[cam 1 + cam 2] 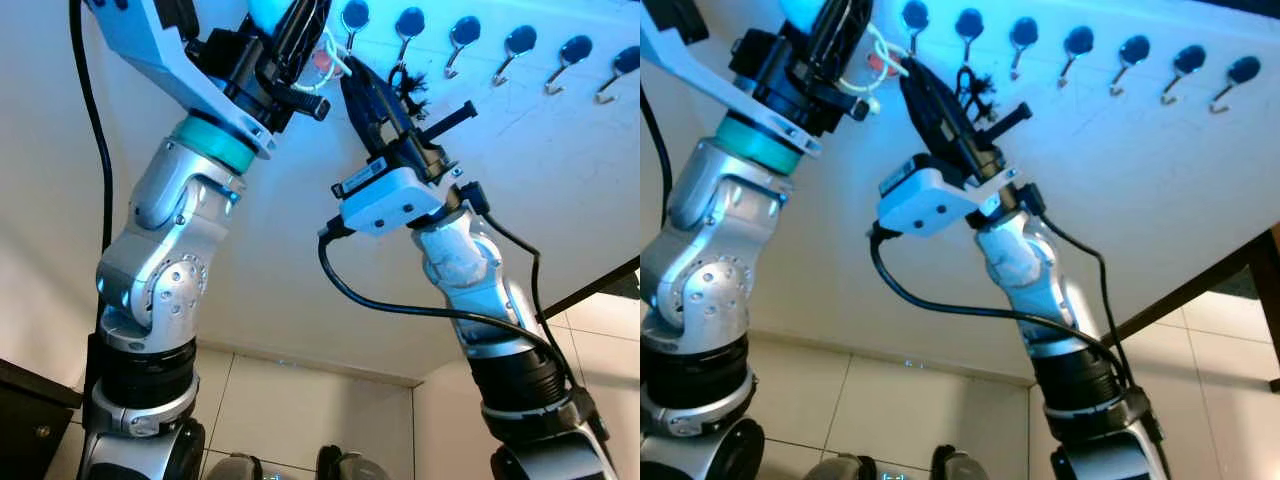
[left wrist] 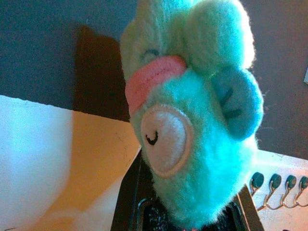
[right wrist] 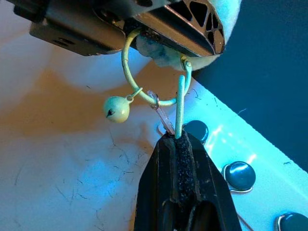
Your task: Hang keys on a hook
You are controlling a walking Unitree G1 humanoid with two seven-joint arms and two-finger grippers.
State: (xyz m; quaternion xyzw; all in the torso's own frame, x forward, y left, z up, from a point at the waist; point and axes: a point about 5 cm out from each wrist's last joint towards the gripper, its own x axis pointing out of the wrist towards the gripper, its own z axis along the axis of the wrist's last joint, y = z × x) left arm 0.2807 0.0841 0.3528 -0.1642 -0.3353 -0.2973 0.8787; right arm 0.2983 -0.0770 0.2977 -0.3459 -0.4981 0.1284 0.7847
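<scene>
Keys here come as a keychain: a pale green ring [image 3: 144, 72] with a small bell [image 3: 117, 109] and a fluffy turquoise plush toy [image 2: 192, 120], held up close under the row of hooks [image 1: 460, 45] on the white wall board [image 1: 560, 150]. The left gripper [image 1: 290, 55] has its fingers clamped on the plush toy, raised near the leftmost hooks. The right gripper [image 3: 179, 144] has its fingers pressed together on the ring's green clasp, just beside a dark round hook base [image 3: 196, 129]. By my judgement the carrying and lifting are done, and both grippers share the load at the board. The ring is not yet over any hook, so the hanging itself remains: guide the ring onto a hook tip, let it settle, then free both grips
</scene>
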